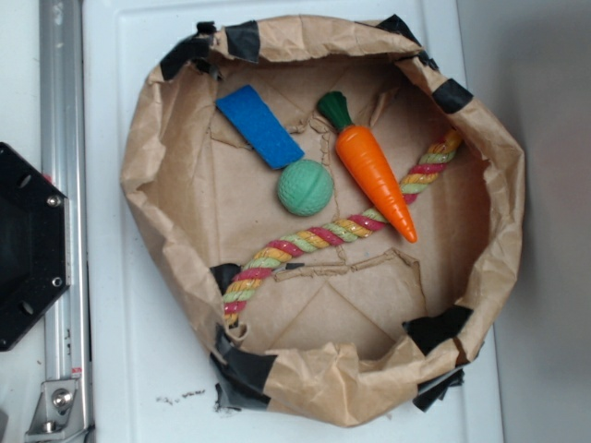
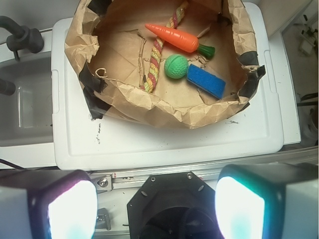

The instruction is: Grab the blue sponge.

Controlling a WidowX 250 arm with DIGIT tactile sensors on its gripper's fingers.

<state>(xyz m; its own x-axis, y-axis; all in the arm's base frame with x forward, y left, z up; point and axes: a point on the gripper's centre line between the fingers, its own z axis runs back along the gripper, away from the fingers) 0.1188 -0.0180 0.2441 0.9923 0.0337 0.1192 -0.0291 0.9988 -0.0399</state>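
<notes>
Wrist view shows the hand (image 2: 155, 209) released, its two fingers (image 2: 239, 206) spread wide, high above the white tabletop (image 2: 164, 142) and gripping nothing. Well beyond it, the blue sponge (image 2: 206, 81) lies flat inside the brown paper basket (image 2: 149, 107), touching the green ball (image 2: 176, 66), near the orange carrot (image 2: 174, 38).

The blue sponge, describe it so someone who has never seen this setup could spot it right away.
Look inside the crumpled brown paper bag nest edged with black tape, on the white plastic lid. Among the toys on its floor, the flat bright blue rectangular sponge lies beside the round green ball. It is the only blue, flat, straight-edged piece; the orange toy carrot and braided rope look nothing like it.
</notes>
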